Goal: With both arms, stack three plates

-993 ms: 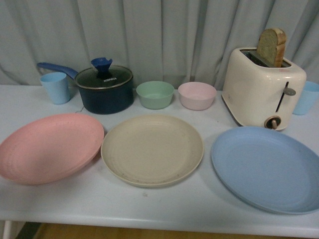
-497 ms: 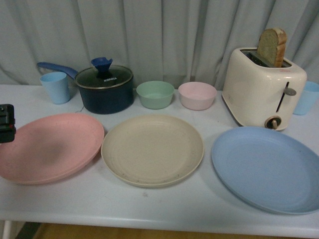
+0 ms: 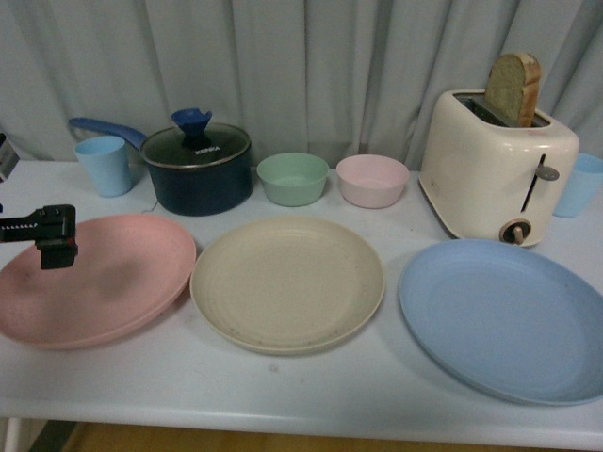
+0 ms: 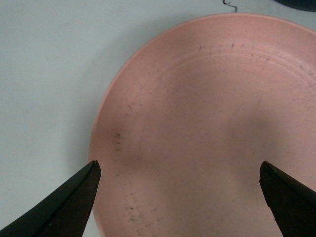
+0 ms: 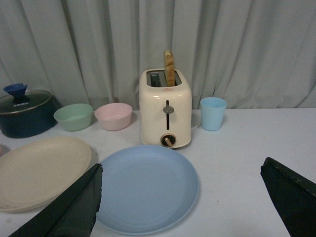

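Three plates lie in a row on the white table. The pink plate (image 3: 104, 282) is at the left, the beige plate (image 3: 287, 282) in the middle, the light blue plate (image 3: 504, 315) at the right. My left gripper (image 3: 52, 235) is open above the pink plate's left part. In the left wrist view the pink plate (image 4: 207, 128) fills the space between the jaws of the left gripper (image 4: 180, 170). My right gripper (image 5: 180, 173) is open and does not show in the front view. In its wrist view the blue plate (image 5: 145, 187) and the beige plate (image 5: 37, 170) lie ahead.
Behind the plates stand a blue cup (image 3: 104, 165), a dark lidded pot (image 3: 198, 168), a green bowl (image 3: 293, 179), a pink bowl (image 3: 372, 181), a cream toaster (image 3: 495, 165) with a bread slice, and another blue cup (image 3: 579, 184). A curtain hangs behind. The table's front edge (image 3: 301, 419) is near.
My left gripper has come into the front view from the left and moved right over the pink plate's left part. The plates have not moved.
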Action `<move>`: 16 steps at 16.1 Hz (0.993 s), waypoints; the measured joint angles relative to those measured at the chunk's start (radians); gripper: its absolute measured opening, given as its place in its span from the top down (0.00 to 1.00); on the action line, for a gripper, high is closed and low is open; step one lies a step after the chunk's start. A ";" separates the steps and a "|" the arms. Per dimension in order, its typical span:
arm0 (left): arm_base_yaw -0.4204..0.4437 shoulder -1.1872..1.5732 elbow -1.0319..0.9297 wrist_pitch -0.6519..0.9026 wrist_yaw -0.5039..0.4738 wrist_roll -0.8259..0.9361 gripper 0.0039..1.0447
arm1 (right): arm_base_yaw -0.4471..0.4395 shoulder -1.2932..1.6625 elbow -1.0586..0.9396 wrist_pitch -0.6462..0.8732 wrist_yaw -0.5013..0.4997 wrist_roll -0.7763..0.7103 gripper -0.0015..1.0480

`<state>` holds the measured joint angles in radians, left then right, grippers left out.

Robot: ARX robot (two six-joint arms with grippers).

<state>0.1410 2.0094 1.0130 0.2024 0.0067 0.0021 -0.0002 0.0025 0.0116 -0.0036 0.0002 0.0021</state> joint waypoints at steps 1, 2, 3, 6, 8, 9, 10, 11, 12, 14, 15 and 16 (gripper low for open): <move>0.007 0.035 0.024 0.000 0.013 0.000 0.06 | 0.000 0.000 0.000 0.000 0.000 0.000 0.06; 0.015 0.057 0.047 -0.006 0.027 0.000 0.06 | 0.000 0.000 0.000 0.000 0.000 0.000 0.06; 0.026 0.083 0.081 -0.014 0.027 0.006 0.06 | 0.000 0.000 0.000 0.000 0.000 0.000 0.06; 0.060 0.146 0.159 -0.035 0.038 0.007 0.06 | 0.000 0.000 0.000 0.000 0.000 0.000 0.06; 0.087 0.198 0.215 -0.069 0.052 0.001 0.06 | 0.000 0.000 0.000 0.000 0.000 0.000 0.06; 0.098 0.218 0.238 -0.089 0.067 -0.005 0.06 | 0.000 0.000 0.000 0.000 0.000 0.000 0.06; 0.108 0.234 0.269 -0.126 0.089 -0.014 0.06 | 0.000 0.000 0.000 0.000 0.000 0.000 0.06; 0.119 0.251 0.306 -0.163 0.093 -0.015 0.07 | 0.000 0.000 0.000 0.000 0.000 0.000 0.06; 0.125 0.256 0.322 -0.181 0.111 -0.013 0.19 | 0.000 0.000 0.000 0.000 0.000 0.000 0.06; 0.122 0.259 0.322 -0.214 0.130 0.011 0.36 | 0.000 0.000 0.000 0.000 0.000 0.000 0.06; 0.122 0.259 0.322 -0.216 0.133 0.014 0.38 | 0.000 0.000 0.000 0.000 0.000 0.000 0.06; 0.122 0.261 0.322 -0.218 0.134 0.026 0.43 | 0.000 0.000 0.000 0.000 0.000 0.000 0.06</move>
<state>0.2634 2.2704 1.3354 -0.0154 0.1406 0.0277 -0.0002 0.0025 0.0116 -0.0036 0.0002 0.0021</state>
